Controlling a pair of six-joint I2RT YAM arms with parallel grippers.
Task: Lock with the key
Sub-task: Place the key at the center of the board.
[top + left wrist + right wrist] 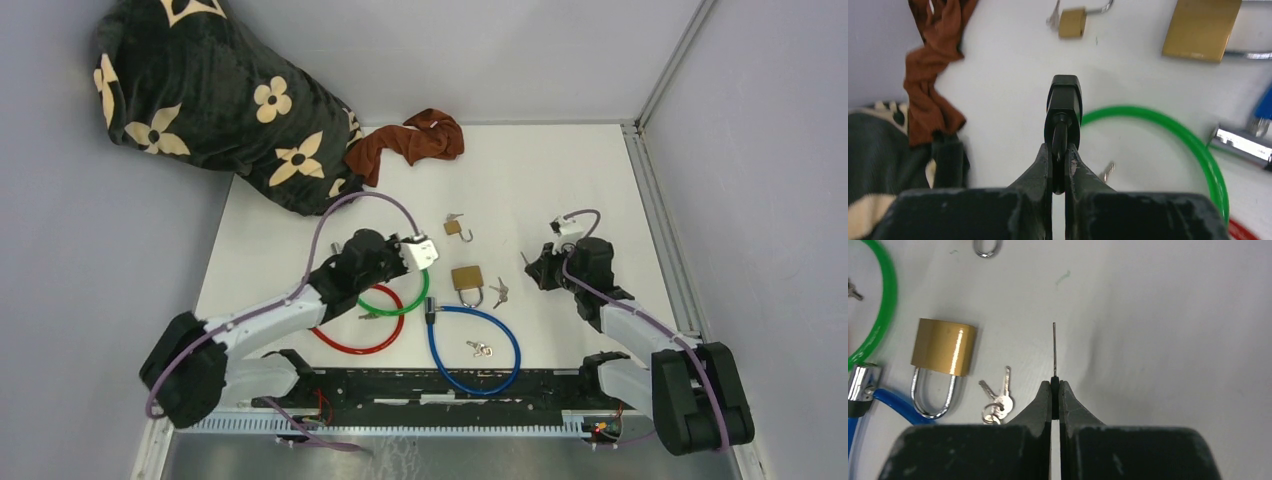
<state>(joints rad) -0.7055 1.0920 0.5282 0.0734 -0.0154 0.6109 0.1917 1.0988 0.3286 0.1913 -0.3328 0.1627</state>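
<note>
left arm point(280, 310): stretched forward from the near left corner and bent inward, with its wrist over the middle of the white table point(560, 180).
right arm point(625, 320): reaches forward from the near right corner and is angled inward, with its wrist pointing left.
blue cable point(475, 350): a loop nearest the arm bases, with a pair of loose keys point(480, 348) lying inside it.
red cable point(355, 335): a loop just left of the blue one, partly under the left arm.
left gripper point(1060, 150): narrow, its fingers pinched on a black lock body point(1064, 95) that sticks out past the tips.
green cable point(1168, 130): curves out from behind the black lock body and lies on the table.
right gripper point(1055, 385): fingers pressed together on a thin key point(1054, 347). the key is seen edge-on and points forward past the tips, over bare table.
key and lock: well apart, one in each gripper.
brass padlock point(943, 346): lies flat roughly between the two grippers, with a bunch of keys point(998, 400) just beside its shackle.
small padlock point(1071, 22): farther out, shackle open.
brown cloth point(410, 140): crumpled at the far edge.
dark flowered blanket point(210, 100): heaped in the far left corner.
</note>
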